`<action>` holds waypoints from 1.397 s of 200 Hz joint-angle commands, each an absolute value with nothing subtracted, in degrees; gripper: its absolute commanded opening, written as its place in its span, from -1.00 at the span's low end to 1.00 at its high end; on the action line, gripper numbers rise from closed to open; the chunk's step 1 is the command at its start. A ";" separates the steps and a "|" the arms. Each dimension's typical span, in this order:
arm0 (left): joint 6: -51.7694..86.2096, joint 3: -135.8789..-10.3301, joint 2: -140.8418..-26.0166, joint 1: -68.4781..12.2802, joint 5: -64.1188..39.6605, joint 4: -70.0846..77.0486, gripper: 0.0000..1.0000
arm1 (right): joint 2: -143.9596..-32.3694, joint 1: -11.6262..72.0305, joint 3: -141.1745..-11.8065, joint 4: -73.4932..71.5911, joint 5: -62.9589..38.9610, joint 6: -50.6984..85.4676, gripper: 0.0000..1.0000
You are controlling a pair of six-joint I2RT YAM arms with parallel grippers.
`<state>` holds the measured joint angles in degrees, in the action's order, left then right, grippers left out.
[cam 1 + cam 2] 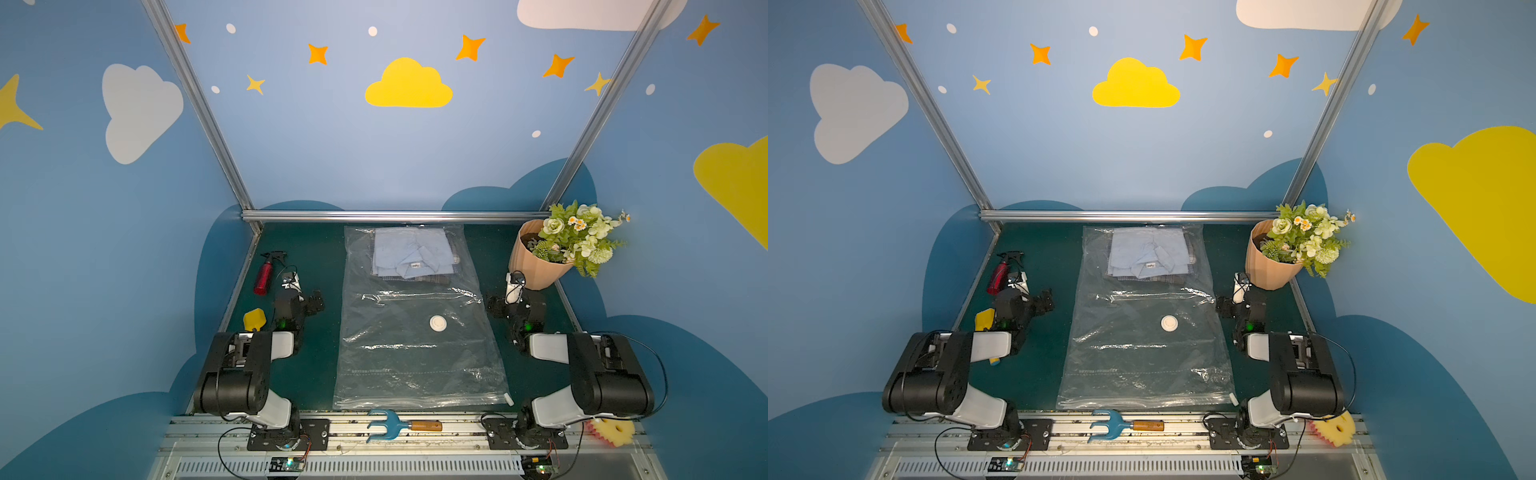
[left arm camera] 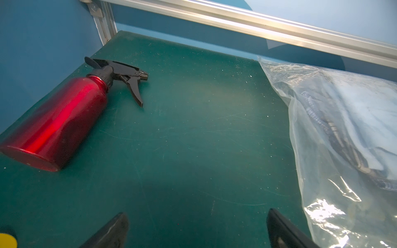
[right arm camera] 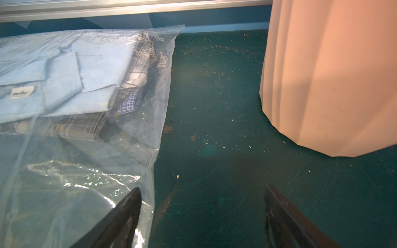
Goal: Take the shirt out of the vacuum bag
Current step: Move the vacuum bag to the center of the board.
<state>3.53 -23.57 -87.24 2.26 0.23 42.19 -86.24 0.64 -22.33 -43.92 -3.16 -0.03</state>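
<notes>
Across the middle of the green desk (image 1: 320, 249) lay the vacuum bag (image 1: 415, 357), flat, with its zip-seal edge and white slider clip (image 1: 508, 399) toward the robot and its round white valve (image 1: 438, 323) near the centre. Inside it, at the far end, sat the folded light-blue shirt (image 1: 411, 253) on top of checked cloth. The left fingers (image 2: 116, 232) were spread wide with nothing between them, over bare desk between the bag and a red spray bottle (image 2: 64, 120). The right fingers (image 3: 126, 216) were likewise spread and empty. One hung over the bag's side edge and the other was nearer a peach flower pot (image 3: 330, 75). The first was clear of the plastic.
</notes>
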 commanded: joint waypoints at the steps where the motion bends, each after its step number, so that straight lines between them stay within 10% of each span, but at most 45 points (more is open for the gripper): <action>1: 3.86 -24.26 -87.72 2.59 -0.62 42.91 1.00 | -86.71 0.73 -23.60 -44.81 -4.12 -0.07 0.74; 47: 3.54 -24.17 -87.57 2.55 -0.26 43.07 0.99 | -86.68 0.60 -23.64 -44.77 -4.48 -0.01 0.72; 78: 3.34 -24.18 -85.29 0.52 5.63 41.93 0.95 | -86.32 0.62 -24.43 -45.04 -3.01 0.59 0.21; 103: 2.72 -28.37 -77.58 -1.63 9.66 28.91 0.95 | -82.21 0.87 -41.35 -11.50 -0.65 2.97 0.16; 157: 15.57 -33.64 -68.14 -4.18 3.86 15.05 0.86 | -89.11 4.58 -53.81 1.08 -9.47 14.36 0.25; 279: 31.49 -65.24 -111.19 1.02 -35.70 14.36 0.29 | -119.46 2.83 -83.64 6.28 -18.98 25.22 0.25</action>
<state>27.97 -58.61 -105.97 -0.45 -25.43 14.46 -115.42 3.44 -79.18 4.58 -16.56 22.24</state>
